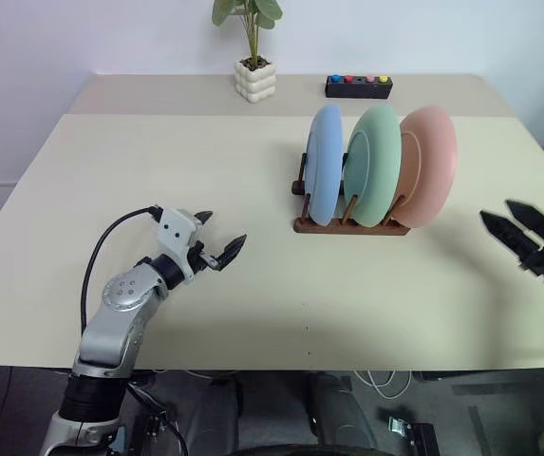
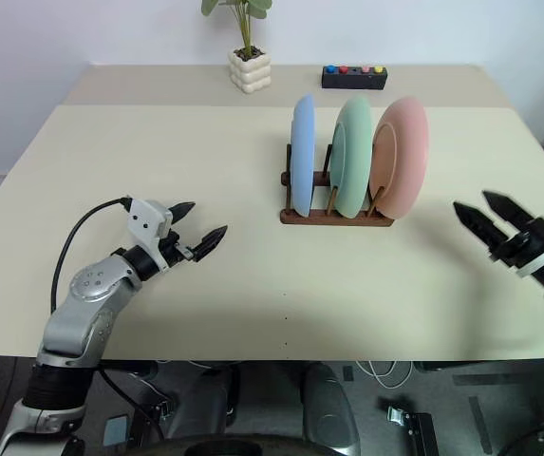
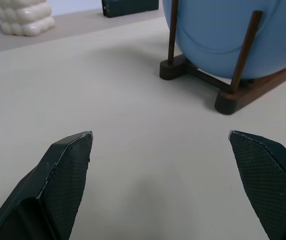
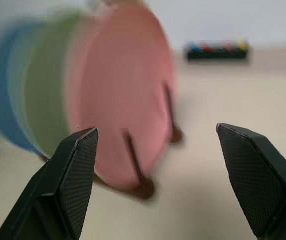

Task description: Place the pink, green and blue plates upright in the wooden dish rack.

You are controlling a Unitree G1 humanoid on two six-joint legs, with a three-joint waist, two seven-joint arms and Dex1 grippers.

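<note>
A wide, pale beige desk [image 1: 205,190] carries everything here. Toward its far right part stands a small dark brown wooden dish rack [image 1: 349,224] with thin upright pegs. Three round matte plates stand on edge in it, side by side between the pegs: a light blue plate [image 1: 325,163] at the robot's left end, a mint green plate [image 1: 374,163] in the middle, and a salmon pink plate [image 1: 431,163] at the right end. The plates overlap closely as seen from the head camera.

The left claw [image 1: 219,239], with two black fingers, hovers over the near left part of the desk, well apart from the rack, its fingers spread wide and holding nothing. The right claw [image 1: 514,226] hangs near the desk's right edge, to the right of the pink plate and clear of it, fingers also spread and empty.

At the far edge sit a white bumpy pot with a green plant [image 1: 254,78] and a small black box with coloured buttons [image 1: 358,86].
</note>
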